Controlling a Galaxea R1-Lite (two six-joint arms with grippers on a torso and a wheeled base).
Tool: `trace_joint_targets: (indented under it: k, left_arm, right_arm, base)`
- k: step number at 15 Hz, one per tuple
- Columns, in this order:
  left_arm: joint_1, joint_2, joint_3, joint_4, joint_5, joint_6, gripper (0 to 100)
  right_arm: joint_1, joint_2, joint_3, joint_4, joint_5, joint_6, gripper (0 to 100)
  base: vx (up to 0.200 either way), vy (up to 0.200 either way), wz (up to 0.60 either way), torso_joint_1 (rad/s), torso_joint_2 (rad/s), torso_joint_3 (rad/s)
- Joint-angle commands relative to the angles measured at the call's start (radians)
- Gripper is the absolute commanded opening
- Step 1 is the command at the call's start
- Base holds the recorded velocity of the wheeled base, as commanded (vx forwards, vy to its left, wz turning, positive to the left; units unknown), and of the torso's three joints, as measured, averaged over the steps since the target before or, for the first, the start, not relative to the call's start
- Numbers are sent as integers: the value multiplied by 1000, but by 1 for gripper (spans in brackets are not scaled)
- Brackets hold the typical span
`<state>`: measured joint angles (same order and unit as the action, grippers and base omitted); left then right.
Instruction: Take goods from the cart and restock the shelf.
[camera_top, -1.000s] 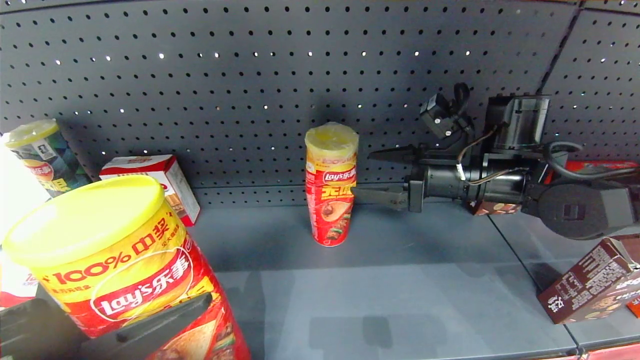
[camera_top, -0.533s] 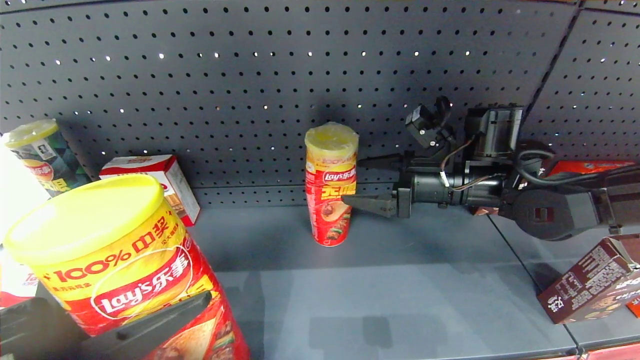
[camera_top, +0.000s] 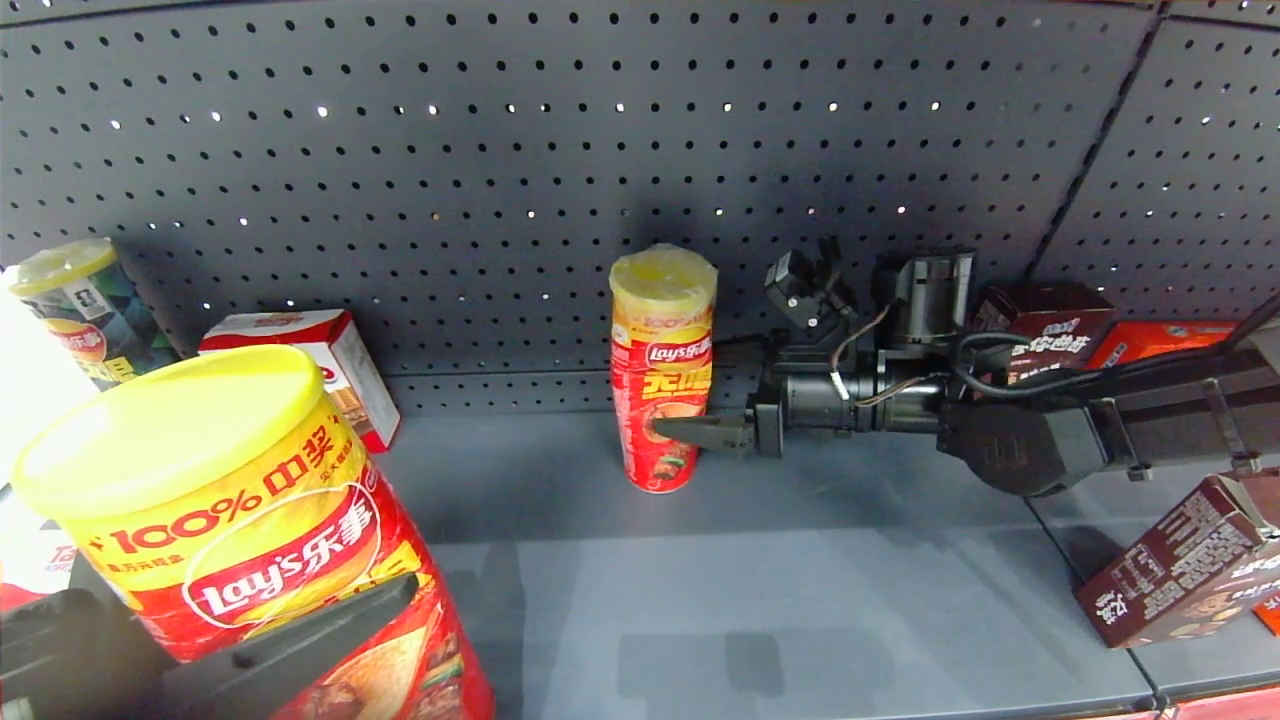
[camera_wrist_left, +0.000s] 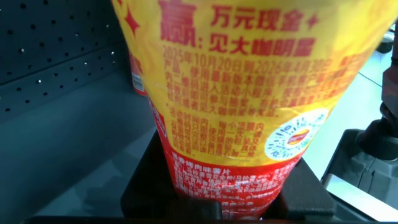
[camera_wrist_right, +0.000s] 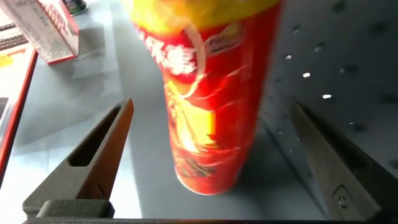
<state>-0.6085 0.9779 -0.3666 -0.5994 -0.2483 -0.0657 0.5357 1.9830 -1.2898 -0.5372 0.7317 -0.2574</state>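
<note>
A tall red chips can with a yellow lid (camera_top: 660, 370) stands upright on the dark shelf (camera_top: 800, 600), close to the pegboard. My right gripper (camera_top: 690, 392) is open and level with the can's lower half, one finger in front of it and one behind. In the right wrist view that can (camera_wrist_right: 211, 93) rises between the two spread fingers (camera_wrist_right: 93, 162) without touching them. My left gripper (camera_top: 300, 640) sits at the lower left, shut on a second red and yellow chips can (camera_top: 230, 520). The left wrist view shows this held can (camera_wrist_left: 249, 112) upright in the gripper (camera_wrist_left: 224, 199).
A white and red box (camera_top: 310, 365) and a dark chips can (camera_top: 80, 310) stand at the back left. Brown boxes (camera_top: 1180, 570) (camera_top: 1040, 320) and an orange box (camera_top: 1150, 340) lie at the right. The pegboard wall (camera_top: 500, 150) closes the back; bare shelf lies in front.
My right gripper has moved left and lower along the pegboard, so its open fingers now straddle the standing can. The left gripper and its can have barely shifted.
</note>
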Motion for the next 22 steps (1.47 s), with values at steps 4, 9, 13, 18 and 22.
trace_joint_targets:
  k: [4,9,13,18,22]
  left_arm:
    - [6,1,2,0,0,0,0]
    - [13,1,0,0,1,-6,0]
    - [18,1,0,0,1,-6,0]
    - [19,1,-2,0,1,-6,0]
    - [19,1,3,0,1,-6,0]
  right_arm:
    - [12,57,-34,0,0,0,100]
    - [35,89,-57,-1,-8,1,100]
    - [44,131,-89,-3,-17,1,100]
    - [69,154,-102,-40,-37,7,0]
    - [73,114,-75,-41,-60,7,0]
  base:
    - [0,0,0,0,0,0]
    - [0,0,0,0,0,0]
    - [0,0,0,0,0,0]
    - [0,0,0,0,0,0]
    - [0,0,0,0,0,0]
